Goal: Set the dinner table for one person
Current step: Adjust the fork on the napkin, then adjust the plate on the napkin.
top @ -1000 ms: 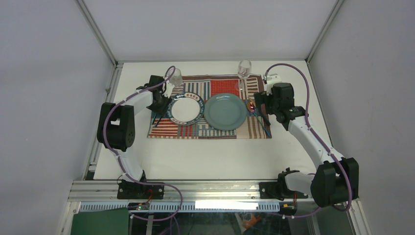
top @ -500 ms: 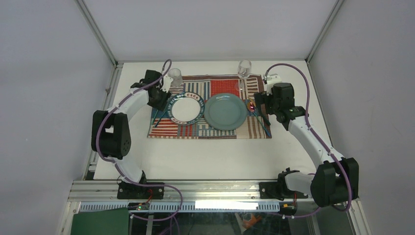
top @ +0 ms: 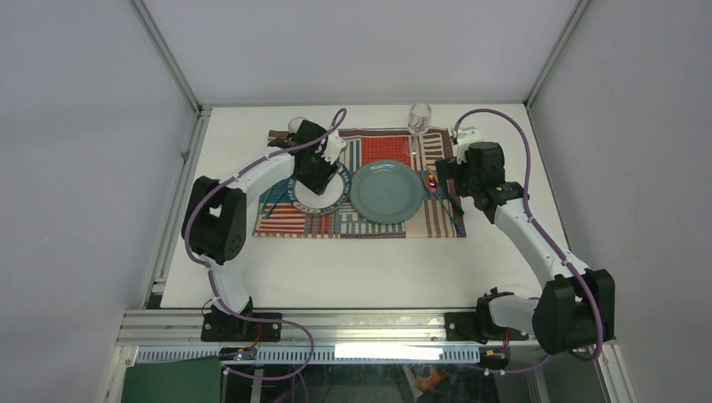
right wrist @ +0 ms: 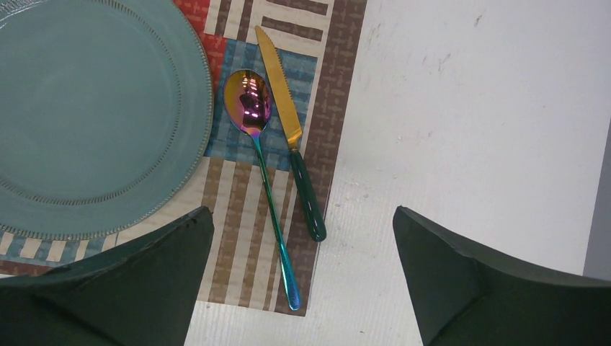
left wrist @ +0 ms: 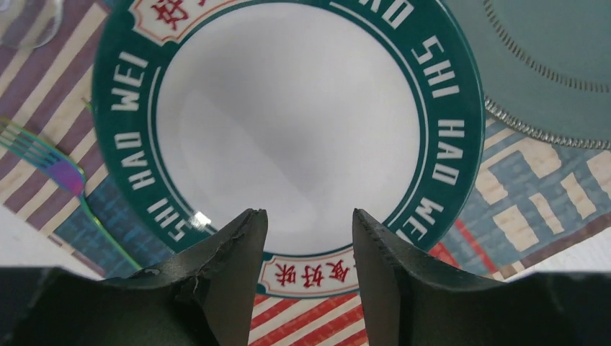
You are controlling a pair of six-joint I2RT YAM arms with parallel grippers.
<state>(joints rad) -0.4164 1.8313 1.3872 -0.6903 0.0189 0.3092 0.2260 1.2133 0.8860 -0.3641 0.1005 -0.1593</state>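
On the white dinner table [top: 353, 260] lies a striped placemat [top: 369, 225]. It carries a green-rimmed white plate [left wrist: 288, 122], a teal plate [top: 386, 191], a fork [left wrist: 45, 163], a spoon [right wrist: 248, 108] and a knife [right wrist: 288, 122]. My left gripper [left wrist: 306, 214] hovers over the white plate's near rim, its jaws partly open with nothing between them. Wide open, my right gripper [right wrist: 302, 213] hangs above the spoon and knife handles at the mat's right edge, holding nothing.
A clear tumbler [left wrist: 29, 21] stands at the mat's far left corner, mostly hidden behind my left arm in the top view. A wine glass [top: 420, 116] stands at the mat's far edge. Aluminium rails [top: 180, 185] border the table.
My left gripper has swung right, from beside the tumbler to over the white plate. The right arm has not moved.
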